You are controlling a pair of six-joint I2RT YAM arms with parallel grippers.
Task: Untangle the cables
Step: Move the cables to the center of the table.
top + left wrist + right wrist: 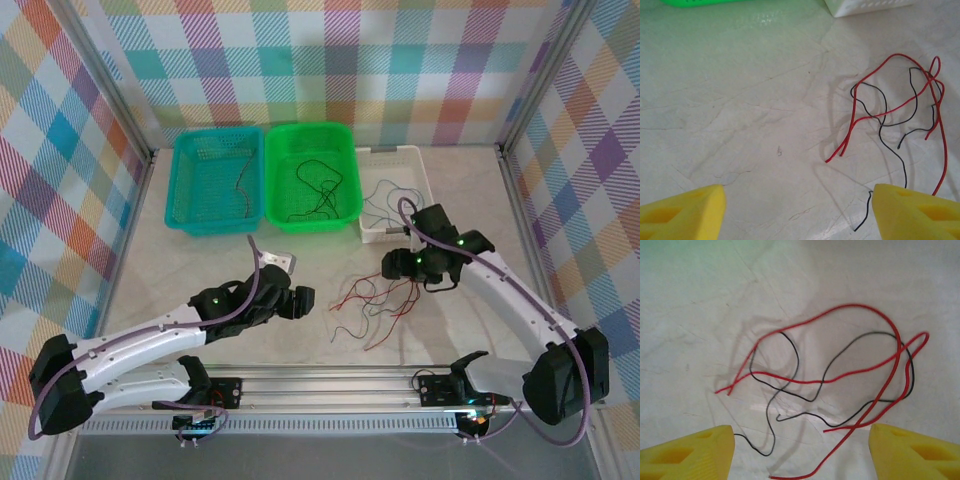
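Red and black cables (375,300) lie tangled on the table (180,260) between my arms. There's bare tabletop to their left, and the white basket (395,152) sits just behind. My left gripper (797,200) and right gripper (800,440) both gape wide, holding nothing.

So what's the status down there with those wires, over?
Left gripper open, just short of the pile. Right gripper open above it. Red and black cables tangled, lying loose on the table. Nothing blocking them.
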